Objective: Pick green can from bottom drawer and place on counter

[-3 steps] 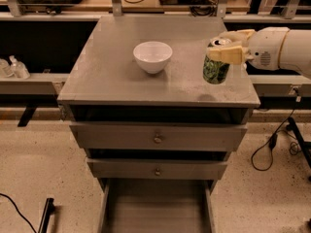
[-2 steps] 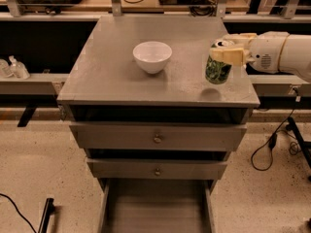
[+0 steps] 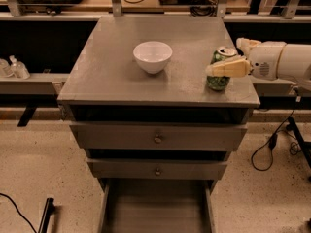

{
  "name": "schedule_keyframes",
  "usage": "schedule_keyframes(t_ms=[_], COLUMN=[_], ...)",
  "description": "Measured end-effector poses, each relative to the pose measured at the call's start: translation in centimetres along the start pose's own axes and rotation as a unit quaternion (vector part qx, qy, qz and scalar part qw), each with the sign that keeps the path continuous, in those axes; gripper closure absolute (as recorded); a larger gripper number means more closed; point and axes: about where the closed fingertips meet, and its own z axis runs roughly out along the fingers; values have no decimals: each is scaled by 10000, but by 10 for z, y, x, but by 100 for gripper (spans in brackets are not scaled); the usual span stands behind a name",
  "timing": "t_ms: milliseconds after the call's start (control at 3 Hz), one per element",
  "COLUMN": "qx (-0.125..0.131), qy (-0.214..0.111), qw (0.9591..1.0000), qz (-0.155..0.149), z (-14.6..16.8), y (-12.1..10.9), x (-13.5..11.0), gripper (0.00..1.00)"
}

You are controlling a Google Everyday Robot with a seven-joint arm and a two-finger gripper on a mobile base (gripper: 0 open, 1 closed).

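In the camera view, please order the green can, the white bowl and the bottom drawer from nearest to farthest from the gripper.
The gripper is over the right edge of the counter.
1. green can: between the jaws, standing on the counter at the right.
2. white bowl: to the left, mid-counter.
3. bottom drawer: open, low by the floor.

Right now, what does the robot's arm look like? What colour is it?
The gripper, at the right edge of the counter by the green can, has two flat, pale cream jaws. Behind them the arm is a fat, rounded white tube with a smooth shell. I can see no cables on it.
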Motion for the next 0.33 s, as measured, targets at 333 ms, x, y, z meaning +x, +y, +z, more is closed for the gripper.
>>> schedule_keyframes(t_ms=[333], qx=[-2], qy=[10], qw=[10000], qz=[-1], z=[0], y=[0], x=[1], gripper=[0])
